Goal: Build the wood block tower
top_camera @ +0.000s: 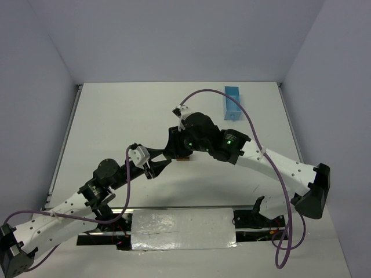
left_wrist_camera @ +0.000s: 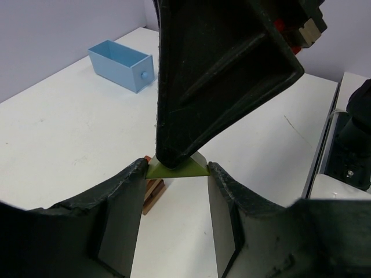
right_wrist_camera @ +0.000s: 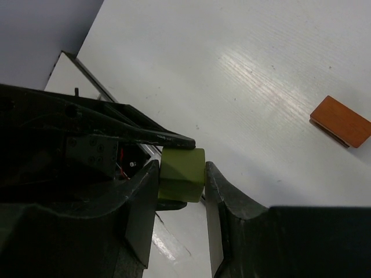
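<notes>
In the middle of the table (top_camera: 116,116), the wood block tower (left_wrist_camera: 154,192) looks light, stiff and easily toppled, its olive-green triangle (right_wrist_camera: 182,174), best pinched across flat faces, clamped above in the jaws of the right gripper (right_wrist_camera: 181,171), the left gripper (top_camera: 152,169) gaping at near left.

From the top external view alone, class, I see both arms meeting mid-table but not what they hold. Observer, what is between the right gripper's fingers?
Observer: On the right wrist view, the right gripper is shut on an olive-green triangle.
Operator: Anything under it?
Observer: On the left wrist view, stacked brown and reddish blocks show just below it.
Operator: And the left gripper?
Observer: Its fingertips flank the triangle's two lower corners; whether they press, I cannot tell.
</notes>
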`<state>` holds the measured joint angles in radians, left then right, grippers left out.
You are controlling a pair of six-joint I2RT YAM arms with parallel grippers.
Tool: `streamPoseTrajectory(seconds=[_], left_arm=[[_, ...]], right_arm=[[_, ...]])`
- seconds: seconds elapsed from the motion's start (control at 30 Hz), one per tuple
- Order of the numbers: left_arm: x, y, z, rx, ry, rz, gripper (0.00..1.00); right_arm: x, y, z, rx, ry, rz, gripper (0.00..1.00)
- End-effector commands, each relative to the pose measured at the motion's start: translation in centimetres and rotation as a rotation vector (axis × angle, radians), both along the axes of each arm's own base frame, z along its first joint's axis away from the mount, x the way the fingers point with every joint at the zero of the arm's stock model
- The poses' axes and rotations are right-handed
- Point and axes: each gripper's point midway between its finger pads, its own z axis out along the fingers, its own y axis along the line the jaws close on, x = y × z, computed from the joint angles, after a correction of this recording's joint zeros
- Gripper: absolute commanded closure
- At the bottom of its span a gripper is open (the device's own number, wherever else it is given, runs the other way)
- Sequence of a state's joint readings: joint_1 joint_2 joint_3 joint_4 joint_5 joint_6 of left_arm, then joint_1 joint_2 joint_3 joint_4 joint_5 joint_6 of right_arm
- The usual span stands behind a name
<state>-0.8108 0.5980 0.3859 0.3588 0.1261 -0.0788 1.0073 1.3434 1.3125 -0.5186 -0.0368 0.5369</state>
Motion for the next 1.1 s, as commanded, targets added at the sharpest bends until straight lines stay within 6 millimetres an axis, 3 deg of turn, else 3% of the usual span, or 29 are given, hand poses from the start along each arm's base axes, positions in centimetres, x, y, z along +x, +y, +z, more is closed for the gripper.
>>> streamPoseTrajectory(seconds=[0.0,0.07,0.1,0.17,0.23,0.3,0.4,0.43,0.47,0.5,0.53,0.57,0.7,0.8,0.83,0.9,0.93,0.97,1.0,1.07], left_arm=[[0.9,0.5,2.0,-0.041,-0.024,0.062,0.42],[1.6,0.9,1.9,-0.052,0.01,0.109,0.08],[1.5,0.9,1.8,-0.056,0.024,0.108,0.01],[1.7,1.5,1.9,-0.074,0.072,0.146,0.01],[1.9,2.5,1.1,-0.088,0.173,0.21,0.01],[2.1,3.5,1.7,-0.142,0.274,0.285,0.01],[1.7,5.9,0.7,-0.085,0.411,0.4,0.01],[1.5,6.6,2.0,-0.114,0.45,0.438,0.01],[1.1,8.0,0.2,-0.029,0.513,0.502,0.01],[1.5,9.2,-0.1,0.004,0.53,0.582,0.01],[1.5,10.0,1.3,0.009,0.523,0.618,0.0],[1.1,11.1,0.3,0.082,0.539,0.655,0.01],[1.9,13.6,0.0,0.22,0.484,0.777,0.01],[2.1,14.2,-0.1,0.249,0.449,0.794,0.01],[2.0,14.2,-0.1,0.247,0.443,0.787,0.01],[1.8,14.2,-0.4,0.228,0.431,0.773,0.0],[1.7,14.2,-0.6,0.22,0.429,0.767,0.01],[1.6,13.9,-0.5,0.205,0.43,0.748,0.01],[1.4,14.0,-0.2,0.186,0.423,0.737,0.0],[1.2,14.4,-0.1,0.168,0.418,0.745,0.01]], right_arm=[[-1.2,1.1,2.1,0.084,-0.024,0.114,0.9],[-0.7,0.9,2.4,0.111,-0.058,0.141,0.91],[-0.4,0.8,2.5,0.117,-0.076,0.146,0.92],[0.9,-0.1,2.3,0.103,-0.126,0.144,0.93],[3.1,-1.6,2.8,0.11,-0.181,0.127,0.94],[5.4,-3.3,2.6,0.101,-0.251,0.121,0.94],[6.8,-4.4,1.4,0.026,-0.402,0.203,0.94],[6.8,-4.3,1.0,0.008,-0.46,0.262,0.94],[7.1,-4.7,-0.4,-0.078,-0.581,0.36,0.94],[7.2,-4.7,-0.8,-0.106,-0.643,0.401,0.93],[6.7,-4.9,-2.3,-0.134,-0.672,0.471,0.93],[6.8,-5.0,-2.8,-0.183,-0.766,0.545,0.93],[6.6,-5.0,-4.2,-0.226,-0.934,0.69,0.92],[5.7,-4.9,-5.8,-0.21,-0.949,0.813,0.92],[5.9,-4.7,-5.5,-0.203,-0.95,0.828,0.92],[5.8,-4.7,-7.3,-0.198,-0.87,0.898,0.92],[6.2,-4.3,-6.5,-0.189,-0.876,0.912,0.92],[6.5,-4.2,-6.6,-0.184,-0.862,0.93,0.92],[6.5,-4.3,-8.3,-0.199,-0.792,0.955,0.92],[7.2,-3.9,-8.0,-0.212,-0.791,0.974,0.92]])
